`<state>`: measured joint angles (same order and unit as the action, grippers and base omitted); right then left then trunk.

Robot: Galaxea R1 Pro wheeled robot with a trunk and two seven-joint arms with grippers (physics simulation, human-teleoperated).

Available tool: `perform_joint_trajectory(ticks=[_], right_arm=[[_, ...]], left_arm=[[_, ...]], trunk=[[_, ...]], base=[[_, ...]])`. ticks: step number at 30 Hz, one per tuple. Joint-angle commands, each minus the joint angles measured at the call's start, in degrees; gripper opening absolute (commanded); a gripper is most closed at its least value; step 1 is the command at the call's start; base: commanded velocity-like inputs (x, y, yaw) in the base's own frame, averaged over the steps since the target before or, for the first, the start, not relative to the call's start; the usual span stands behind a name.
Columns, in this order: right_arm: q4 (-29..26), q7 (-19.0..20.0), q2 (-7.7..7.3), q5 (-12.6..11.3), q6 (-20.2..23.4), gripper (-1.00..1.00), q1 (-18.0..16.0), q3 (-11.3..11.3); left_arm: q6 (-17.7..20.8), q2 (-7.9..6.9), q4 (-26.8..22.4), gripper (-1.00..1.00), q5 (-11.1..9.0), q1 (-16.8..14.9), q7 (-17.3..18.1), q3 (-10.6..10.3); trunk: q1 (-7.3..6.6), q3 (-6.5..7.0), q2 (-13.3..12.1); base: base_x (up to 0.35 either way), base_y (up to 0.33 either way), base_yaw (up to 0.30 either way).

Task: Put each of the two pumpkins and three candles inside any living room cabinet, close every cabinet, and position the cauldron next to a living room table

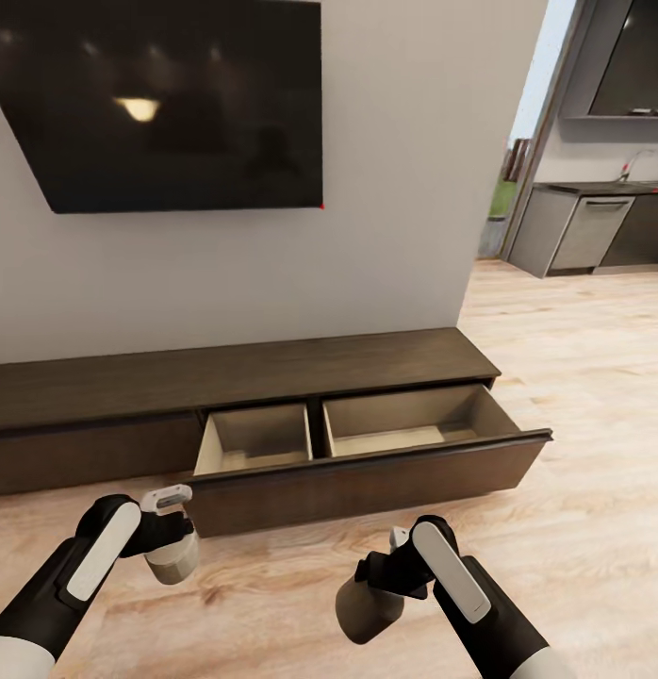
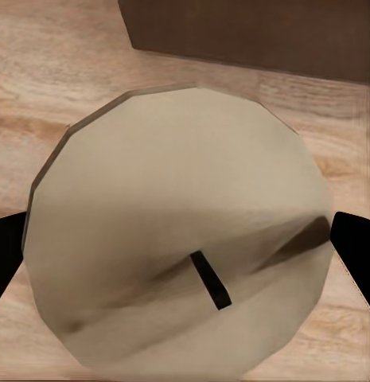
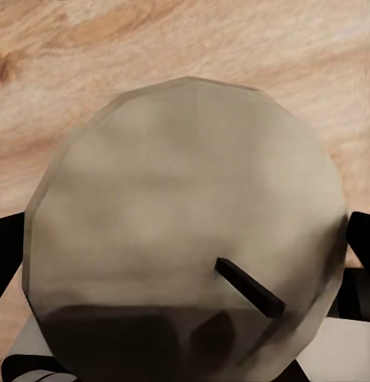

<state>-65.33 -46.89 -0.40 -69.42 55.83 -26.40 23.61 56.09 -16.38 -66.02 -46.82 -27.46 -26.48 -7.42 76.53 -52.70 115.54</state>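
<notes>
A light wood-plank floor [image 1: 574,396] runs under a long low dark-brown cabinet [image 1: 272,377] against a pale wall, a black TV [image 1: 169,94] at the upper left and a kitchen at the upper right. The cabinet's one wide drawer [image 1: 367,471] stands open, showing two pale compartments. Two candles show: the left gripper [image 1: 171,547], lower left, has its jaws closed on one candle [image 2: 181,239]; the right gripper [image 1: 371,594], lower centre, clamps the other candle [image 3: 185,231]. Both hang above the floor before the drawer.

left gripper [image 1: 171,552] clamped (mid-air), right gripper [image 1: 371,604] likewise
</notes>
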Motion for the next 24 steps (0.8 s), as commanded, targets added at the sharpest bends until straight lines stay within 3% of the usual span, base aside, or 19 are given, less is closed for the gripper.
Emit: perform_joint_trajectory(ticks=[1, 11, 17, 24], right_arm=[[-0.06, -0.54, -0.04, -0.76, -0.1, -1.0, -0.05, 0.12], [-0.06, -0.5, -0.04, -0.75, -0.1, -1.0, -0.05, 0.16], [-0.06, -0.55, -0.04, -0.72, -0.1, -1.0, -0.05, 0.2], [-0.1, -0.57, -0.04, -0.71, -0.1, -1.0, -0.05, 0.21]], left_arm=[[0.11, -0.06, -0.08, -1.0, -0.46, -0.05, -0.59, -0.14], [0.08, -0.06, -0.15, -1.0, -0.46, -0.05, -0.59, -0.28], [0.07, -0.06, -0.73, -1.0, -0.46, -0.05, -0.59, -2.17], [0.07, -0.06, -1.04, -1.0, -0.46, -0.05, -0.59, -2.42]], trunk=[[-0.01, -0.09, 0.03], [-0.01, -0.63, 0.03], [-0.01, -1.04, 0.03], [-0.01, -1.45, 0.03]], base=[[0.0, -0.285, 0.094], [0.0, -0.285, 0.194], [0.0, -0.285, 0.176], [0.0, -0.285, 0.058]])
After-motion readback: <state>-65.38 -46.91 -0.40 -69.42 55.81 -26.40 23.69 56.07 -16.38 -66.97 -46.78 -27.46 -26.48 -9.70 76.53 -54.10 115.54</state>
